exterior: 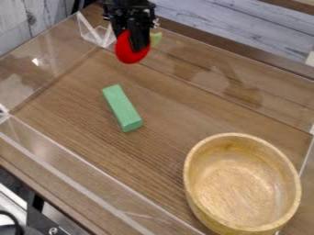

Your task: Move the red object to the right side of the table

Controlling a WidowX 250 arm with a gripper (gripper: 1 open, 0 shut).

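The red object [131, 48] is a small rounded bright-red toy with a bit of green at its right side. It hangs above the far left part of the brown wood-grain table [196, 110], clear of the surface. My black gripper [131, 44] comes down from the top edge and is shut on the red object, one finger on each side of it. The upper part of the toy is hidden between the fingers.
A green rectangular block [120, 107] lies on the table below and in front of the gripper. A round light wooden bowl [241, 184] fills the near right corner. Low clear acrylic walls [37, 83] edge the tabletop.
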